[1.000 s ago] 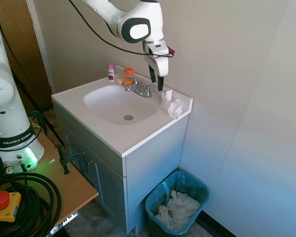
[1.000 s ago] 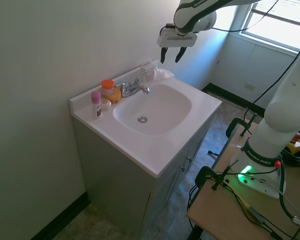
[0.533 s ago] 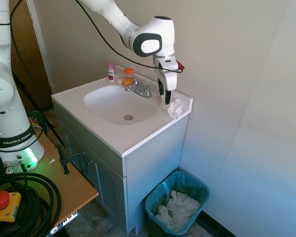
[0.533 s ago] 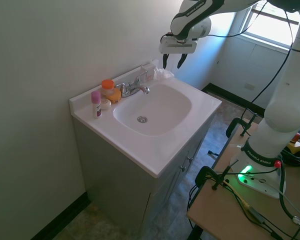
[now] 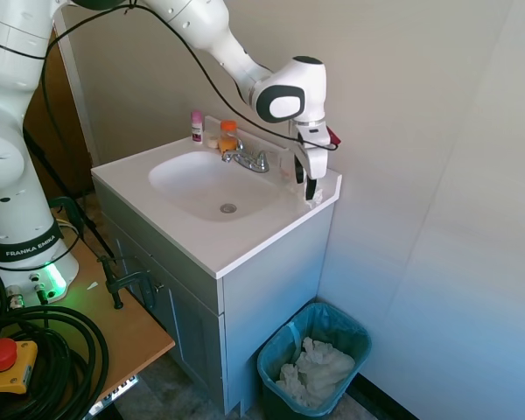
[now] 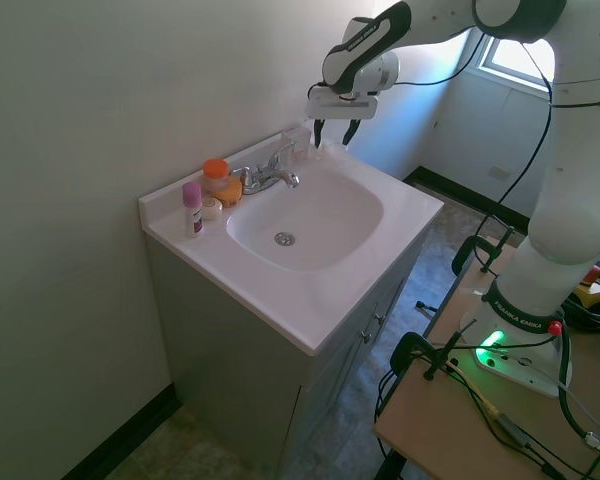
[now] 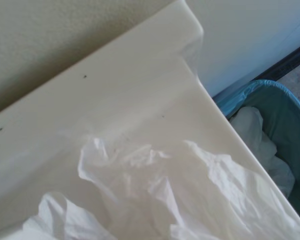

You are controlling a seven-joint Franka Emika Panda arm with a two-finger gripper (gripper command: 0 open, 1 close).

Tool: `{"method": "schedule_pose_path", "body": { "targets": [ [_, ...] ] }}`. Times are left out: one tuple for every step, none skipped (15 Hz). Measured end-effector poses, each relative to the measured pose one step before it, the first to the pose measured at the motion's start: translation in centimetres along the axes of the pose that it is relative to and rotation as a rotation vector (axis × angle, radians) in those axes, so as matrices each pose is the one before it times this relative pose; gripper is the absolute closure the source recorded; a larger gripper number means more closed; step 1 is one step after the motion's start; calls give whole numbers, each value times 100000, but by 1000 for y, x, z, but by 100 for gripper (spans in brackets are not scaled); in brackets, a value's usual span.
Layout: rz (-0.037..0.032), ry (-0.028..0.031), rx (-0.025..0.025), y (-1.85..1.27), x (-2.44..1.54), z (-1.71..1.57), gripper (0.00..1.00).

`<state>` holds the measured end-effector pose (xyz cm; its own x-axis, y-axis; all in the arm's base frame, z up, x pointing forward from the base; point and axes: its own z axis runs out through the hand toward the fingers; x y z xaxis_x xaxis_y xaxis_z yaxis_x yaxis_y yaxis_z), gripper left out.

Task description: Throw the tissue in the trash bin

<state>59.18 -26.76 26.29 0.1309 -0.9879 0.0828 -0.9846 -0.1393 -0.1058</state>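
The tissue (image 7: 165, 200), a crumpled white wad, lies on the back right corner of the white vanity top (image 5: 245, 236). The wrist view shows it close up. My gripper (image 5: 305, 181) is open and low over this corner, one finger on either side of the tissue (image 6: 332, 148). In the first exterior view the fingers hide most of the tissue (image 5: 316, 200). The teal trash bin (image 5: 354, 329) stands on the floor beside the vanity, below that corner, with a heap of white paper (image 5: 313, 372) inside. Its rim (image 7: 270, 87) also shows in the wrist view.
A chrome faucet (image 5: 249, 159) stands behind the sink basin (image 5: 210, 184), just left of the gripper. An orange-capped bottle (image 5: 228, 136) and a pink-capped bottle (image 5: 197, 126) stand further along the back edge. A wall stands behind the corner.
The gripper has come down and moved toward the vanity's back right corner, from higher up to around the tissue. It stayed open. The tissue has not moved.
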Motion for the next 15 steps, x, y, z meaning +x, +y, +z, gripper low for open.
{"method": "schedule_pose_path", "body": {
  "targets": [
    [77, -288, -371, -143, 48, 361, 100],
    [67, -235, -48, -102, 28, 95, 100],
    [106, -657, 232, -61, -16, -51, 100],
    [-191, -1083, 317, -6, -27, -2, 100],
    [-213, -829, 174, -5, -15, -10, 100],
    [-150, -454, 6, 10, -39, 24, 100],
    [-140, -197, 26, -42, -86, 10, 100],
    [-241, -97, -26, -89, -156, 11, 100],
    [-157, -93, 24, -78, -132, 6, 100],
    [56, -71, 48, -13, -23, 1, 100],
    [85, -66, 40, 13, 17, 7, 100],
    [62, -77, -13, 16, 2, 34, 100],
    [49, -99, -34, 12, -25, 48, 100],
    [34, -136, 60, 4, -11, 24, 100],
    [-66, -216, 212, 26, 46, -5, 100]
  ]
}}
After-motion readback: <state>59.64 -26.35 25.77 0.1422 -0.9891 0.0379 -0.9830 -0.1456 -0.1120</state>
